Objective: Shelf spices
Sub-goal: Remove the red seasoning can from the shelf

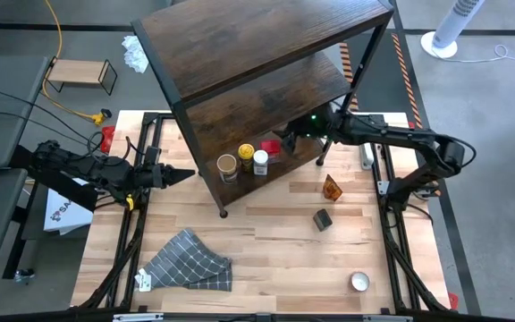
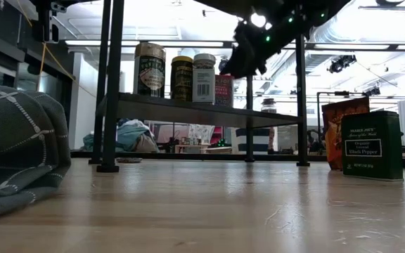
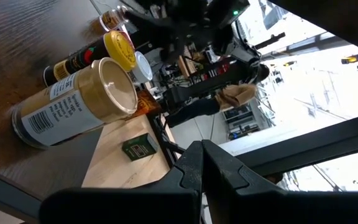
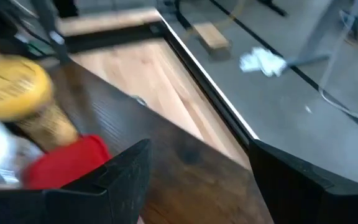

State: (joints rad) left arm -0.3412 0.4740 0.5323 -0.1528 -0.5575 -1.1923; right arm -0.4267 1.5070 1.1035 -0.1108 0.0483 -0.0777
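The shelf stands at the table's far middle. On its lowest board stand spices in a row: a tan-lidded jar, a yellow-lidded one, a white-lidded one and a small red box. My right gripper reaches in over that board, open, with only bare board between its fingers and the red box beside one finger. Out on the table are an amber packet, a dark green tin and a small round tin. My left gripper waits shut at the shelf's left. My right gripper has one finger right next to the red box. Whether the finger touches the box I cannot tell. Nothing lies between the two fingers.
A grey checked cloth lies crumpled at the table's near left. The shelf's black legs stand on the tabletop. Bare wood stretches between the cloth and the green tin.
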